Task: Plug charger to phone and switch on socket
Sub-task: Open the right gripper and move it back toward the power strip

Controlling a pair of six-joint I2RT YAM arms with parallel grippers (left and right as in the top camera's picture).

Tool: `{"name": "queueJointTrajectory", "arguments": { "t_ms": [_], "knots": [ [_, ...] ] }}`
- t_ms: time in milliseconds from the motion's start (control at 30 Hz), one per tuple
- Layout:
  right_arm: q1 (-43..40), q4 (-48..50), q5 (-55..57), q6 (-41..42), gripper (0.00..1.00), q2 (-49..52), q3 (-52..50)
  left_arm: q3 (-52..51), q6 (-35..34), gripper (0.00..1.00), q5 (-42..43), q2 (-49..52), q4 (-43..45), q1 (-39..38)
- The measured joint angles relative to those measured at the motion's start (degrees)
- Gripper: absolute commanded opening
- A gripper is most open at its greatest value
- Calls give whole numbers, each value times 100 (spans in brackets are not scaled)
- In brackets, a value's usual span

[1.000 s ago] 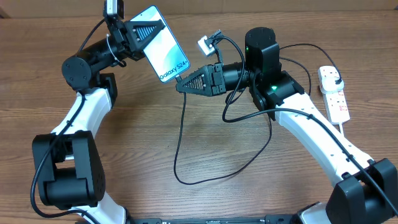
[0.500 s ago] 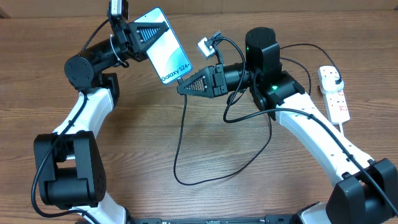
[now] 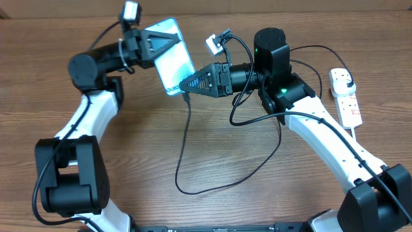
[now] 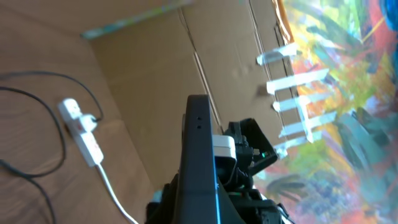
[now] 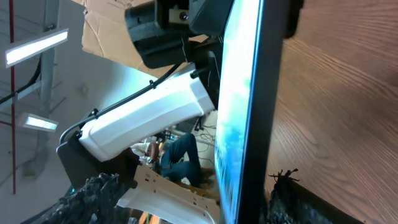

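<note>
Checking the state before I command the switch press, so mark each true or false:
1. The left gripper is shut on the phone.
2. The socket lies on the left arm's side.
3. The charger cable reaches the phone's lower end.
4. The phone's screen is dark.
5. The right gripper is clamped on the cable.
1. True: the left gripper grips the phone.
2. False: the socket lies at the far right of the overhead view.
3. True: the charger runs up to it.
4. False: it glows light blue.
5. False: the right gripper has its fingers spread wide, either side of the phone's edge.
</note>
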Motion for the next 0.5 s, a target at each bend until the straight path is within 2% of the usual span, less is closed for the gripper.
{"name": "queueJointTrajectory", "arguments": {
  "t_ms": [200, 500],
  "knots": [
    [-337, -376, 203, -7, 82, 0, 0, 0, 20, 4, 256, 0, -9, 378],
    [-1172, -3003, 1698, -619, 82, 0, 33, 0, 162, 4, 472, 0, -15, 372]
  ]
}}
